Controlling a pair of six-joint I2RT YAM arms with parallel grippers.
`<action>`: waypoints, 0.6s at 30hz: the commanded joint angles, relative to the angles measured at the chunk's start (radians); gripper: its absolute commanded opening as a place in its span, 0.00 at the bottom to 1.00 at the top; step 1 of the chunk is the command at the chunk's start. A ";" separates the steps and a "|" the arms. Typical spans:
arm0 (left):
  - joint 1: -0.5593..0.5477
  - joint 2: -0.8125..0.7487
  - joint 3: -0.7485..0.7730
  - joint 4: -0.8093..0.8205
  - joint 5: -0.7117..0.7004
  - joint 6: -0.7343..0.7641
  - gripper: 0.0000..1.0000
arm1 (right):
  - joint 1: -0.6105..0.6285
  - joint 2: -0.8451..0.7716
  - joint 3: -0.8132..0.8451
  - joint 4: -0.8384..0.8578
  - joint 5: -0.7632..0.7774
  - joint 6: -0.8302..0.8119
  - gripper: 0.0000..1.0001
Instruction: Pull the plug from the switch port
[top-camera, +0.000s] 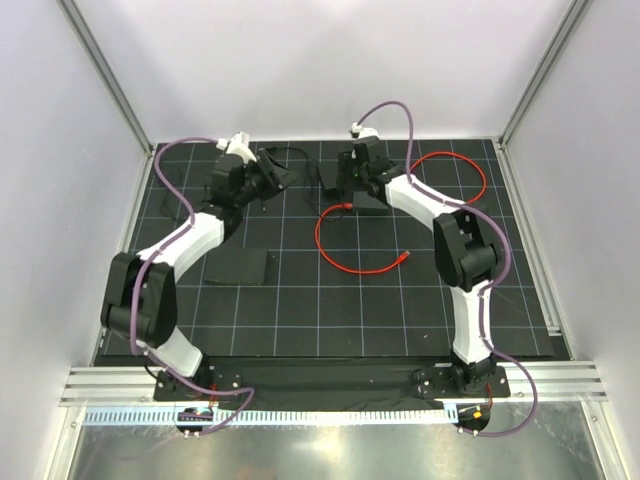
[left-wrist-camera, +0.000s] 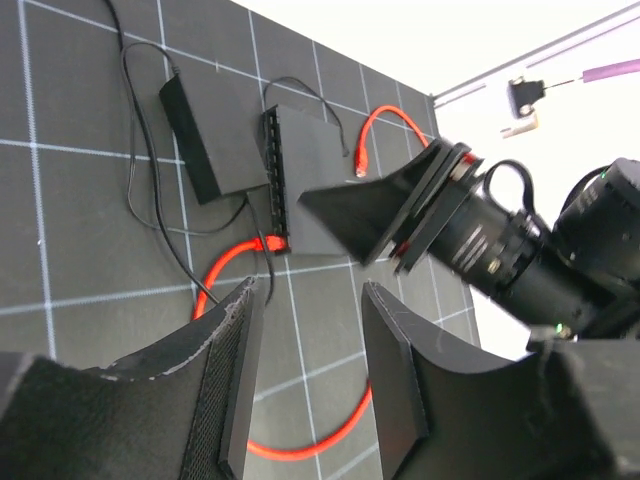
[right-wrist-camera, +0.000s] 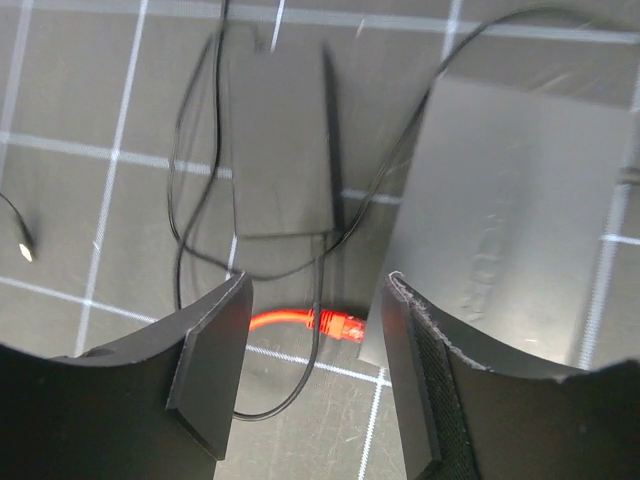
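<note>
The black switch lies at the back middle of the mat, also in the right wrist view and the left wrist view. A red plug on a red cable sits at the switch's end port. My right gripper is open, hovering over the plug, one finger on each side, not touching it. My left gripper is open and empty, left of the switch, above the mat.
A black power adapter with thin black wires lies just left of the switch. A second red cable loops at the back right, its plug loose beside the switch. A flat black pad lies front left.
</note>
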 joint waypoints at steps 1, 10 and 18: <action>-0.019 0.045 0.001 0.217 0.013 -0.007 0.47 | 0.024 0.053 0.041 -0.006 -0.050 -0.079 0.60; -0.056 0.189 -0.041 0.255 0.003 0.008 0.45 | 0.016 0.141 0.111 -0.043 -0.079 -0.062 0.49; -0.073 0.248 -0.032 0.291 0.033 -0.019 0.43 | 0.016 0.193 0.156 -0.040 -0.151 -0.048 0.32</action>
